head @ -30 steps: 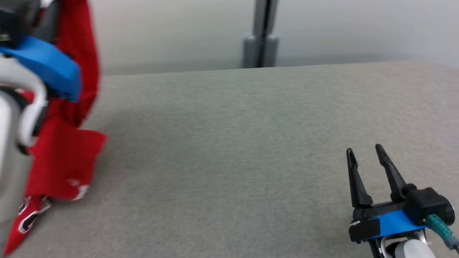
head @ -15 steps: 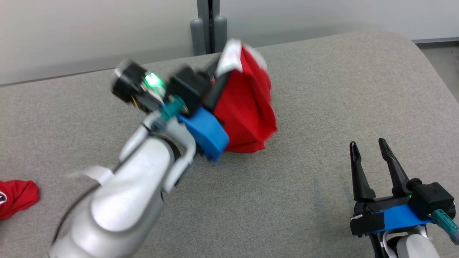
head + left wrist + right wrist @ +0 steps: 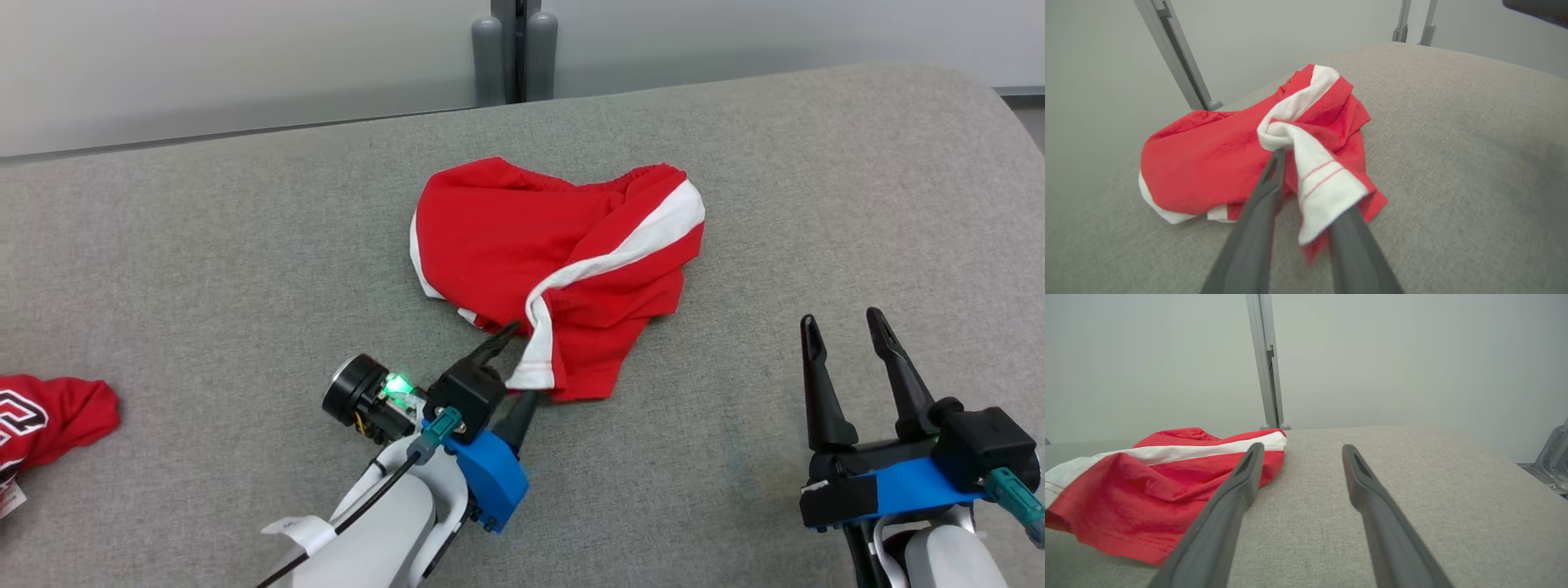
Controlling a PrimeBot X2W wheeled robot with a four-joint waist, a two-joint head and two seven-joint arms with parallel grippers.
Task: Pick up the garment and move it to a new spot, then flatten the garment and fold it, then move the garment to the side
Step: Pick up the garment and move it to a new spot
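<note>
**Status.** The garment (image 3: 563,245), red shorts with a white side stripe, lies crumpled at the middle of the grey surface (image 3: 245,261).

**Change.** It no longer hangs bunched from the left claw (image 3: 518,363), as it did half a second earlier. That claw's fingers now stand parted at the garment's near edge. The white hem (image 3: 1323,192) lies loosely between them and is not pinched.

The right claw (image 3: 842,317) is spread and empty, near the garment's right side.

**Assessment.** The move to a new spot appears complete, and flattening is next. Free the hem from the left fingers before withdrawing, or the cloth may drag.

A second red garment (image 3: 49,408) lies well apart at the left edge.
</note>
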